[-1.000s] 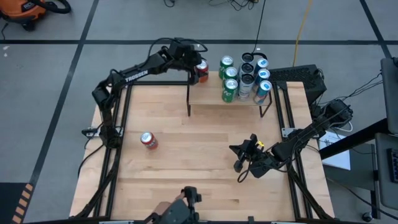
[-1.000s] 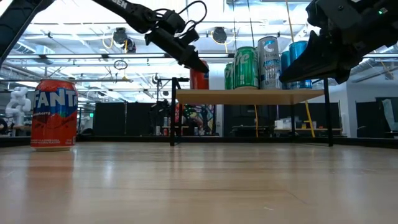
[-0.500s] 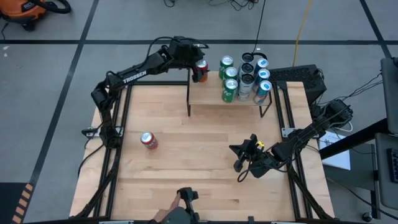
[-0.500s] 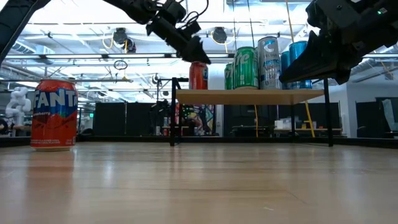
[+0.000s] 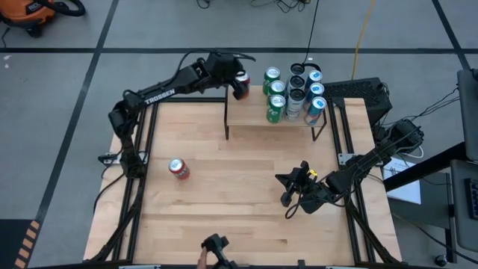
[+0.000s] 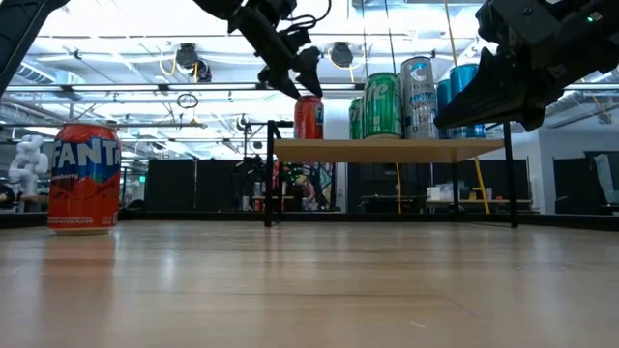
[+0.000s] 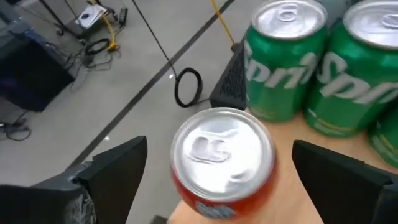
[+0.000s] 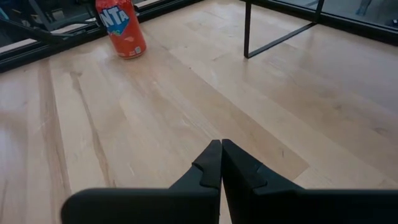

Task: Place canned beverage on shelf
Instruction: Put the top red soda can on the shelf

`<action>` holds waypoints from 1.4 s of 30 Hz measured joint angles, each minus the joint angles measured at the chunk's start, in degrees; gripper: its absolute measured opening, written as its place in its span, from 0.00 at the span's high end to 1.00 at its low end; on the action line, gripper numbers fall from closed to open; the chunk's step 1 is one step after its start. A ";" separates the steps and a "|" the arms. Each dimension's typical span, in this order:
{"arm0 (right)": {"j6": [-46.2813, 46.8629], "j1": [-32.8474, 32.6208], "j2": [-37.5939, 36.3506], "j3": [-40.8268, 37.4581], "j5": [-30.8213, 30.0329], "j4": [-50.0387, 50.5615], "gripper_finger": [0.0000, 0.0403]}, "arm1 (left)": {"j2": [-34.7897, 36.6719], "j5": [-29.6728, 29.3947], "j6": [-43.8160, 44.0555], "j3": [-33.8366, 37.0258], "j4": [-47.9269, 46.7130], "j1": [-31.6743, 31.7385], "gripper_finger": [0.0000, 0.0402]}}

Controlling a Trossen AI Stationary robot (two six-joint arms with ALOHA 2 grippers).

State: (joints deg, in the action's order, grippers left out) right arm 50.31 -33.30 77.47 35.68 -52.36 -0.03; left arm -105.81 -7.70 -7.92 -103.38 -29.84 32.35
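Note:
A red can (image 7: 222,149) stands upright on the far left corner of the shelf (image 6: 387,147), a light wood plank on thin black legs. My left gripper (image 6: 302,70) hangs open just above the can. Its fingers (image 7: 112,168) stand wide on either side of the can top and do not touch it. A red Fanta can (image 5: 178,169) stands upright on the tabletop at the left. My right gripper (image 5: 287,196) is shut and empty, low over the table's right half.
Several green and blue-silver cans (image 5: 295,93) stand packed on the shelf's far right part, close to the red can. A person's hand with a dark object (image 5: 213,255) shows at the table's near edge. Bare tabletop lies between the Fanta can and my right gripper.
My left gripper has risen from the top of the red can and now hangs clear above it. The can stays upright on the shelf. The hand at the near edge has drawn back.

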 joint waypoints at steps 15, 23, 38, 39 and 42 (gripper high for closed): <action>2.69 -2.81 2.51 0.00 -0.19 0.19 1.00 | 10.10 -21.27 8.57 24.11 29.77 -8.06 0.01; 4.75 -4.35 4.01 0.00 -3.91 0.00 1.00 | 12.95 -22.26 13.36 41.74 54.22 -8.65 0.01; 1.58 -1.83 4.00 0.00 -4.52 -0.62 1.00 | 7.94 -15.43 15.08 42.52 64.70 -6.07 0.01; 1.43 -1.76 3.98 0.00 -4.41 -0.70 1.00 | 7.23 -15.47 14.95 42.52 65.60 -6.07 0.01; 0.74 -1.53 3.98 0.00 -4.20 -0.66 1.00 | 5.98 -15.32 14.90 42.52 66.98 -5.96 0.01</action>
State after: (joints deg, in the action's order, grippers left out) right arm 51.05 -34.83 81.45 35.68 -56.55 -0.68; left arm -99.83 -23.02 6.98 -60.86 37.13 26.39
